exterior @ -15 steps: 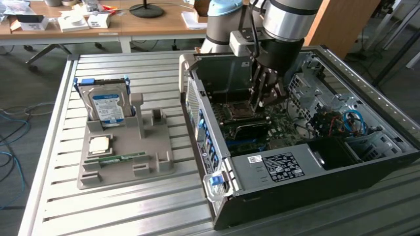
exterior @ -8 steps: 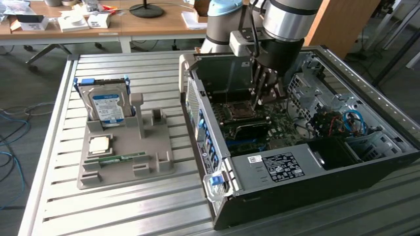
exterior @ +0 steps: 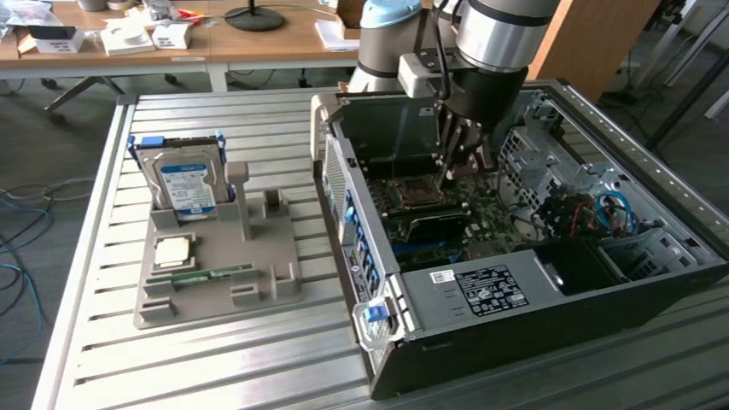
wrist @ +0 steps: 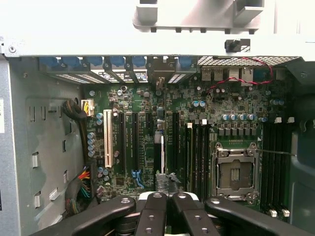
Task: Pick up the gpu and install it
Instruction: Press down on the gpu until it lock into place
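Note:
The gpu (wrist: 161, 150) shows edge-on as a thin upright card standing in an expansion slot of the green motherboard (wrist: 147, 113), its grey end bracket (wrist: 160, 73) at the case's rear openings. My gripper (wrist: 169, 206) hovers directly over the card's upper edge, its black fingers (wrist: 155, 211) closed together; I cannot tell whether they touch the card. In the exterior view the gripper (exterior: 465, 166) reaches down inside the open computer case (exterior: 638, 282), over the motherboard near the CPU socket (exterior: 416, 192).
A grey parts holder (exterior: 217, 282) at the exterior view's left carries a silver hard drive with blue label (exterior: 183, 184), a CPU chip (exterior: 173, 250) and a green memory stick (exterior: 211, 275). Case walls, the drive cage (exterior: 547, 145) and cable bundles (wrist: 78, 189) crowd the gripper.

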`<act>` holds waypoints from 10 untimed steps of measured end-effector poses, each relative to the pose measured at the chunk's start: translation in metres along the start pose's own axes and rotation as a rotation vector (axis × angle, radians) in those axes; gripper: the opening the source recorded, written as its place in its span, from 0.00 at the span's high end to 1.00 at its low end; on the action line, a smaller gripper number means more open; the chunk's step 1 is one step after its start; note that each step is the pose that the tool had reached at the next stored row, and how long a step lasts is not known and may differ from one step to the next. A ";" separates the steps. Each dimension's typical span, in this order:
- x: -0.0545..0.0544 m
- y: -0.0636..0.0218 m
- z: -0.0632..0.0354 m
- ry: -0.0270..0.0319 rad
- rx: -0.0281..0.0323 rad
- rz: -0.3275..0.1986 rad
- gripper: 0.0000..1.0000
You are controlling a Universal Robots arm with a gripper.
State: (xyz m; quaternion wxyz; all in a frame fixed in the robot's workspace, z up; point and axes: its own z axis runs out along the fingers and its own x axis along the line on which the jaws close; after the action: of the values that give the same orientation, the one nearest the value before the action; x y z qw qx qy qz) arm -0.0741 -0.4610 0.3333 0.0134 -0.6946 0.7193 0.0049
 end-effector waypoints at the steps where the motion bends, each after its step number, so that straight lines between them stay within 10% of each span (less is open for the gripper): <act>1: 0.000 0.0000 0.0000 0.0001 0.0000 0.000 0.89; 10: 0.000 0.0000 0.0000 0.0000 0.0000 0.000 0.89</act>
State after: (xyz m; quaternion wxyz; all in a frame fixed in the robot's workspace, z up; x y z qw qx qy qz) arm -0.0741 -0.4610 0.3333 0.0134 -0.6946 0.7193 0.0049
